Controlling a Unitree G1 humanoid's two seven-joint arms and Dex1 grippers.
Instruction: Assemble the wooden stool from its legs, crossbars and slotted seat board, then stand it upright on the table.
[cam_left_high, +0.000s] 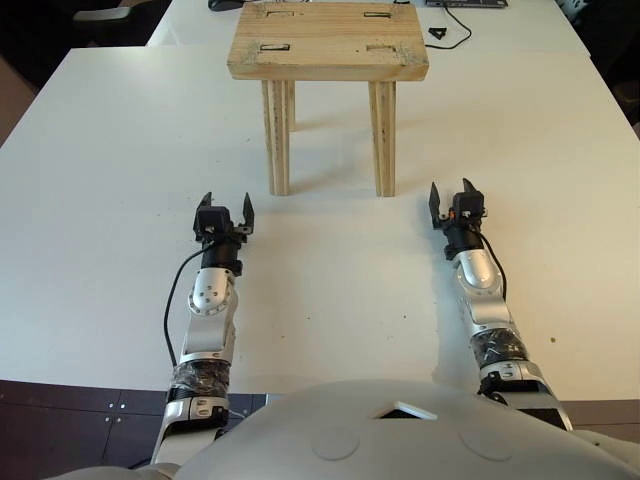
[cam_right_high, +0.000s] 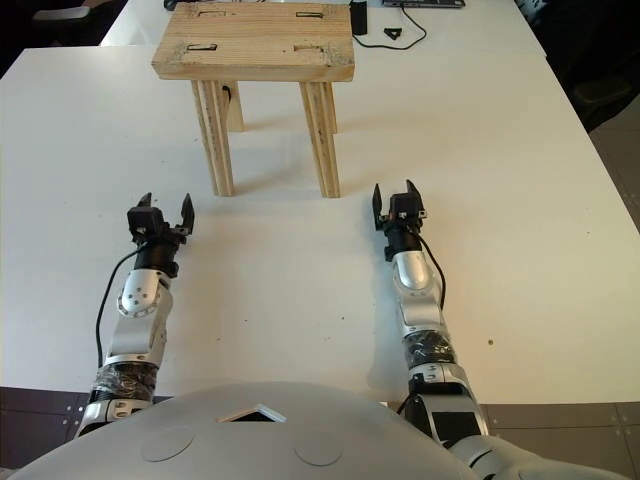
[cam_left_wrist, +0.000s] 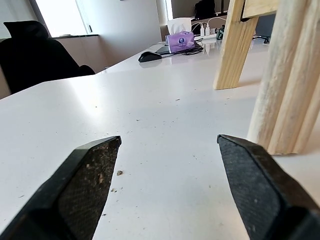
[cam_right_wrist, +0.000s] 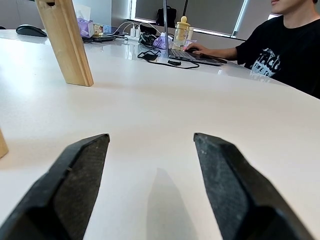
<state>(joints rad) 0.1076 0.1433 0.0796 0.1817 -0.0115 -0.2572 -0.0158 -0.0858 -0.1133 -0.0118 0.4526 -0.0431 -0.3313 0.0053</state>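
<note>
The light wooden stool (cam_left_high: 328, 68) stands upright on the big white table (cam_left_high: 100, 150), on the far side from the robot, with its flat slotted seat board (cam_left_high: 325, 35) on top. The black left gripper (cam_left_high: 227, 200) sits low on the table just in front of the stool's left front leg (cam_left_high: 277, 135), its two fingers (cam_left_wrist: 90, 185) spread wide with nothing between them. The black right gripper (cam_left_high: 451, 187) sits a little to the right of the other front leg (cam_left_high: 383, 135), and its fingers (cam_right_wrist: 75, 185) are spread apart too, holding nothing.
</note>
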